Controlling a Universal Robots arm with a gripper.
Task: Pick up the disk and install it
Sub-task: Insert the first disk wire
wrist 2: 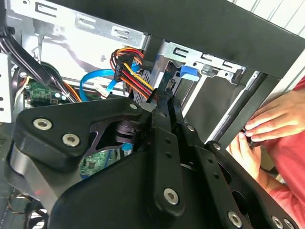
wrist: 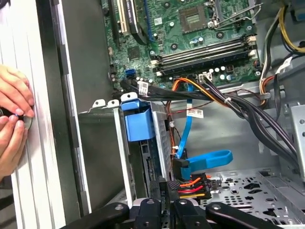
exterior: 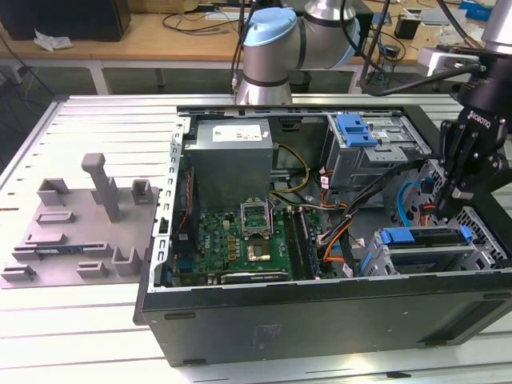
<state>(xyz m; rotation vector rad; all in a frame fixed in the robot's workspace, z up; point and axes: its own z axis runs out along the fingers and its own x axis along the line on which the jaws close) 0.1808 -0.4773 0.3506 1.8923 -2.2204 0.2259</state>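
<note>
The disk (exterior: 424,237) stands on edge in the grey drive cage (exterior: 416,260) at the front right of the open computer case, its blue plastic frame (wrist: 138,121) showing along the top. The cage walls hide most of its silver body. My gripper (exterior: 442,210) hangs inside the case just behind the cage, its black fingers (wrist: 164,188) nearly closed, most likely with something between them. In the first wrist view the fingertips sit beside the red, orange and yellow power connector (wrist: 193,186), at the disk's cable end. The second wrist view shows the gripper (wrist 2: 162,102) pointing at the same cage.
A second cage with a blue latch (exterior: 356,128) sits at the back right. The grey fixture with upright posts (exterior: 80,224) lies outside the case on the exterior view's left. A person's hands (wrist: 12,119) are beyond the case's outer wall. Blue and black cables (wrist: 205,160) cross nearby.
</note>
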